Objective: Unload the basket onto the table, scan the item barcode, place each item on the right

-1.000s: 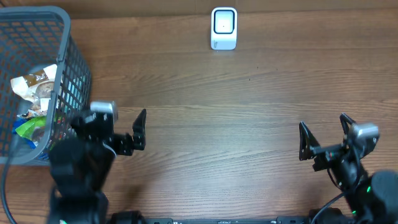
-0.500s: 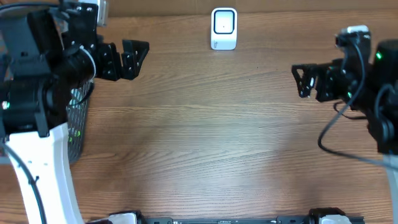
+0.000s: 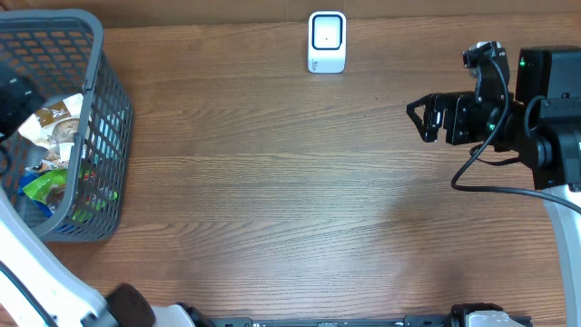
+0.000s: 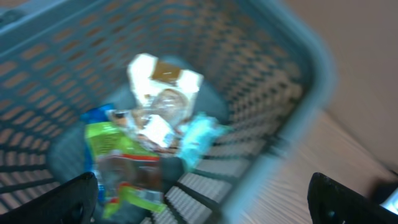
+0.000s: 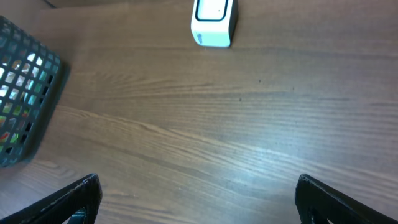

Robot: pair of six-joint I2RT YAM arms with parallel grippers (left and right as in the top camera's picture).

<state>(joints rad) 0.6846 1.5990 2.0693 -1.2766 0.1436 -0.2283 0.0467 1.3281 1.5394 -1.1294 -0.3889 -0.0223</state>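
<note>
Packets point(image 4: 155, 124) for scanning lie heaped in the bottom of the grey mesh basket point(image 3: 111, 109), which stands at the far left of the table point(image 3: 272, 200). Through the left wrist camera we look down into it. We see a white-and-brown packet point(image 4: 163, 78) on the far side, a green packet point(image 4: 115, 155) nearer us and a pale blue packet point(image 4: 198, 138) just beside them, all touching. That view is blurred, so we cannot make out any label or barcode.

Our left gripper point(image 4: 204, 183) hangs above the basket with its fingers spread wide, one at each lower corner of that view. Nothing is between them, and they are clear of the packets.

The white scanner point(image 3: 327, 41) stands at the far edge of the table, in the middle, well apart from the basket. Our right gripper point(image 3: 421, 121) is over the right side of the table, pointing left. It sits to the right of the scanner and a little nearer us, with its jaws wide apart and empty. From its wrist camera we see the scanner at top centre and the basket at the left edge.
</note>
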